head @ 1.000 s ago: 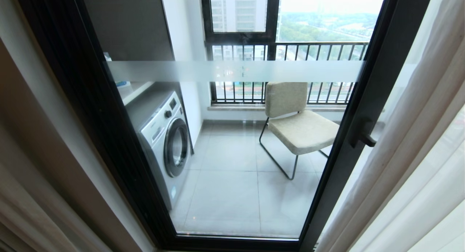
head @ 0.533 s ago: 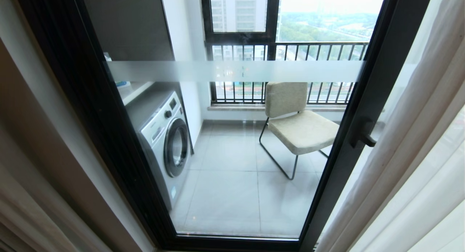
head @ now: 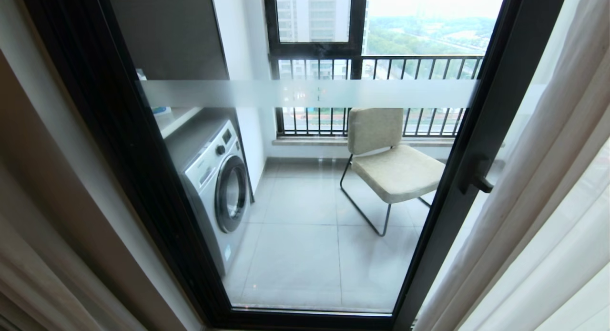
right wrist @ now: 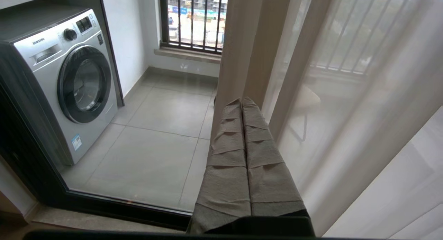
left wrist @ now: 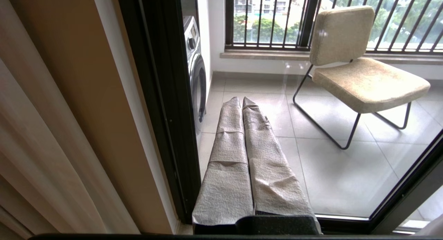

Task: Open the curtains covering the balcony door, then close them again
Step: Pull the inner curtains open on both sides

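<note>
Curtains (head: 548,178) hang drawn aside at 3 o'clock of the balcony door (head: 305,178), so closing seems the step. The right gripper (right wrist: 242,103), fingers pressed together and empty, points at the beige fold; it should spread first, then pinch the edge. The left gripper (left wrist: 241,101) is also shut, idle.

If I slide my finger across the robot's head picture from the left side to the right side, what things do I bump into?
Left curtain → black door frame → washing machine → chair → door handle → right curtain.
</note>
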### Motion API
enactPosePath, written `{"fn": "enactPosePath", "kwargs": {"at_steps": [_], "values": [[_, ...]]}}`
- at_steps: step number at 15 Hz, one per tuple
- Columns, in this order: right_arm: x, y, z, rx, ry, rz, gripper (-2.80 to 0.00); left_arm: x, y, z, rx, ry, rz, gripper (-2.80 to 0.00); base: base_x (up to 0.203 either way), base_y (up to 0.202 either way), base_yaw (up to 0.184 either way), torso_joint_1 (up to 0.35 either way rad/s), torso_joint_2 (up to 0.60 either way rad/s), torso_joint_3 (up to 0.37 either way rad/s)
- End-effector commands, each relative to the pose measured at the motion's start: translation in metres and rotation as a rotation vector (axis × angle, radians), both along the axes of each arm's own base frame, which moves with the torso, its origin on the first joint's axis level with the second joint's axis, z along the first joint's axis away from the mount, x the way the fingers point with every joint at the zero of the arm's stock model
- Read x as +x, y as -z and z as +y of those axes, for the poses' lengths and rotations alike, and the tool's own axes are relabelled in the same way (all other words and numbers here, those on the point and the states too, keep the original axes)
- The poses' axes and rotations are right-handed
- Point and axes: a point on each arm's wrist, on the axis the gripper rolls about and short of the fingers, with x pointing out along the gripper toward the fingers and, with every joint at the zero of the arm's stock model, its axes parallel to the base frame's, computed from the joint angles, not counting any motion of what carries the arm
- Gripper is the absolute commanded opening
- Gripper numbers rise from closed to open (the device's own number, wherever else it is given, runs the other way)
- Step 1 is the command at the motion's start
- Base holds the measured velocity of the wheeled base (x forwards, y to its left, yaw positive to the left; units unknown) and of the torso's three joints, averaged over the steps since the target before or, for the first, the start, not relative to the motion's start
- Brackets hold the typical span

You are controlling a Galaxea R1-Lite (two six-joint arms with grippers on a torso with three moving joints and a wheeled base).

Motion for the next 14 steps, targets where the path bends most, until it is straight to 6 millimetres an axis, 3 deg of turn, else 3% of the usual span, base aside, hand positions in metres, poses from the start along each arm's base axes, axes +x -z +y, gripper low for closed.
{"fn": "enactPosePath", "kwargs": {"at_steps": [1,3,7,12,13,14], "values": [[0.016,-0.024,0.000,-0.011,-0.010,0.048,-2.80,0.000,0.000,0.000,-0.001,-0.001,0.000,-2.80,0.000,0.000,0.000,0.000,0.00,0.000],[0.026,-0.042,0.001,-0.021,-0.050,0.043,-2.80,0.000,0.000,0.000,-0.001,-0.001,-0.001,-2.80,0.000,0.000,0.000,0.000,0.00,0.000],[0.041,-0.056,0.002,-0.038,-0.104,0.040,-2.80,0.000,0.000,0.000,-0.001,-0.001,0.000,-2.80,0.000,0.000,0.000,0.000,0.00,0.000],[0.078,-0.073,0.003,-0.035,-0.111,0.061,-2.80,0.000,0.000,0.000,-0.001,-0.001,0.000,-2.80,0.000,0.000,0.000,0.000,0.00,0.000],[0.085,-0.076,0.003,-0.035,-0.111,0.059,0.00,0.000,0.000,0.000,-0.001,-0.001,-0.002,-2.80,0.000,0.000,0.000,0.000,0.00,0.000],[0.092,-0.080,0.003,-0.033,-0.111,0.060,0.00,0.000,0.000,0.000,-0.001,-0.001,-0.002,-2.80,0.000,0.000,0.000,0.000,0.00,0.000]]}}
